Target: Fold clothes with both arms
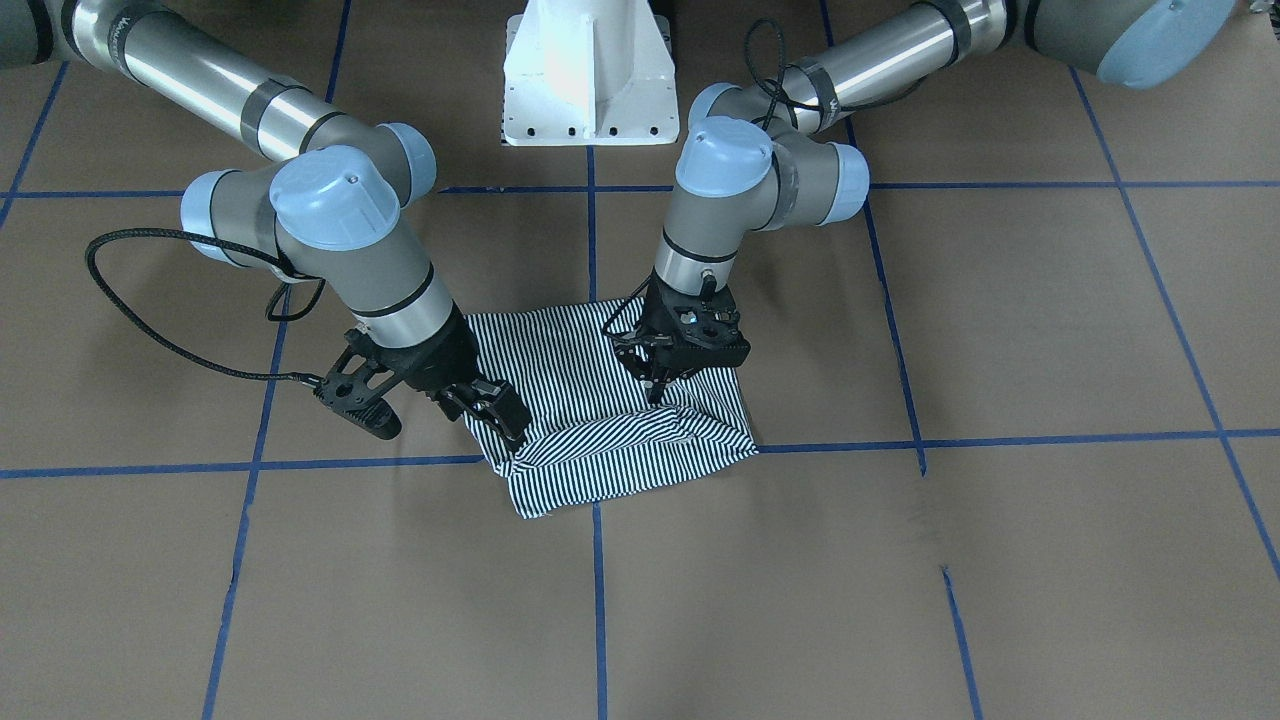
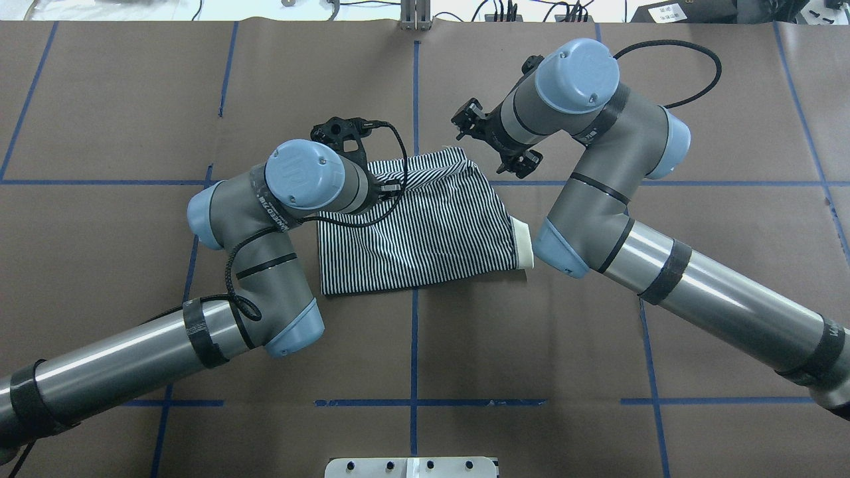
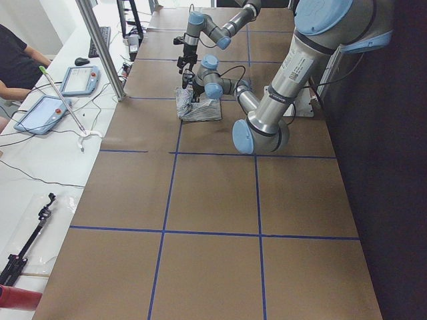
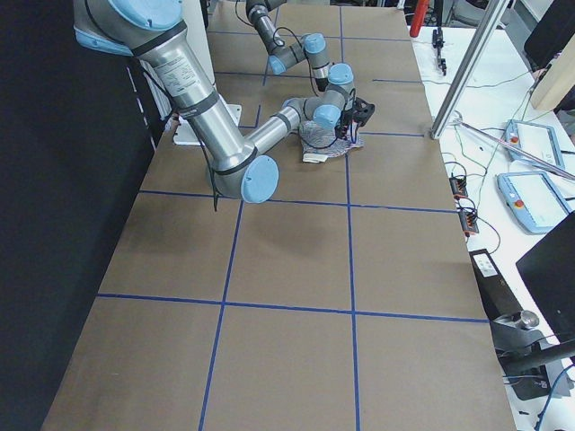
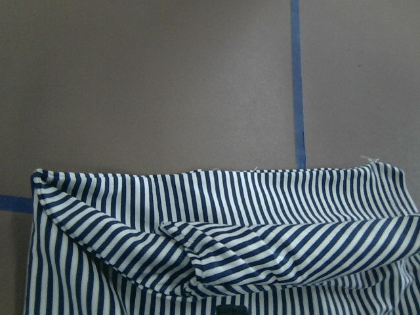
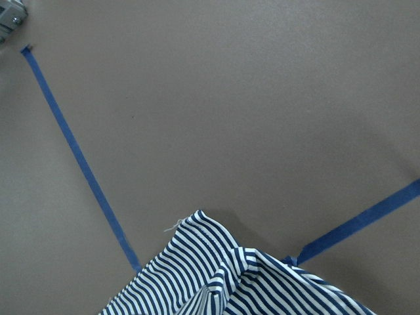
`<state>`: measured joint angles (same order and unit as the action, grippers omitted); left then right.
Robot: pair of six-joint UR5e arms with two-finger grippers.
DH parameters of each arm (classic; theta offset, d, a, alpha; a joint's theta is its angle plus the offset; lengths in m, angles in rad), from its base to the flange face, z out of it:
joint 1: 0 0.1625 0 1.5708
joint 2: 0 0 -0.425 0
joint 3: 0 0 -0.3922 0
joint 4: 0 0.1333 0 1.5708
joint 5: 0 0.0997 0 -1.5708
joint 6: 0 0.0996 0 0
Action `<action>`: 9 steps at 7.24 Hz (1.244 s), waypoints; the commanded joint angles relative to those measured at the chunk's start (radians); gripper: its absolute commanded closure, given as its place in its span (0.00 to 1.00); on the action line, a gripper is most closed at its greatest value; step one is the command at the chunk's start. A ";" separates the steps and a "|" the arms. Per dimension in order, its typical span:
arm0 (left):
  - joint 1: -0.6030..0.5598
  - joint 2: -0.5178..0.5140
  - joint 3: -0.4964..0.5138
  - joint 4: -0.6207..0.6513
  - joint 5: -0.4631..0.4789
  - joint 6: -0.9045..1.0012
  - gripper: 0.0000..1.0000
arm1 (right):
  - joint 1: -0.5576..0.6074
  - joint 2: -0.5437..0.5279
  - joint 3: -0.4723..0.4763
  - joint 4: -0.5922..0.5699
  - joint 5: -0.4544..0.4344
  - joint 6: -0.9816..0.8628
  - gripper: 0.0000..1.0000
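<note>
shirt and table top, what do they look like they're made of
The shirt: soft knit cloth, likely cotton, matte; it drapes and creases in folds. The table top: looks like matte brown paper or card sheeting, flat and dull, with blue tape lines on it.

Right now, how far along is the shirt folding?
Done: the polo shirt is folded into a compact rectangle, with its cream collar showing at one end. In hand: the left pincer and right pincer are down near its edge away from the robot, where a flap lies rumpled; whether the left grips is unclear, the right is open and empty. Left: likely smoothing that flap.
</note>
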<state>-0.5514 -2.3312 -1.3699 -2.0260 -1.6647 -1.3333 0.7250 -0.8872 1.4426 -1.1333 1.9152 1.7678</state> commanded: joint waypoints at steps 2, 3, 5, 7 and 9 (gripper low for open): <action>-0.079 -0.066 0.180 -0.119 0.006 0.087 1.00 | -0.016 -0.006 0.002 0.000 -0.002 0.005 0.05; -0.114 -0.113 0.303 -0.214 0.006 0.097 1.00 | -0.025 -0.022 0.008 0.000 -0.021 0.004 0.05; -0.163 -0.135 0.315 -0.253 -0.004 0.137 1.00 | -0.050 -0.022 0.013 0.000 -0.047 0.013 0.05; -0.214 -0.015 0.122 -0.246 -0.079 0.126 1.00 | -0.050 -0.035 0.010 0.000 -0.051 0.001 0.05; -0.281 0.218 -0.122 -0.243 -0.159 0.137 1.00 | 0.025 -0.093 0.018 0.001 -0.027 -0.071 0.00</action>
<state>-0.7929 -2.2430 -1.3526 -2.2699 -1.7771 -1.2032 0.7046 -0.9439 1.4549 -1.1326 1.8731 1.7466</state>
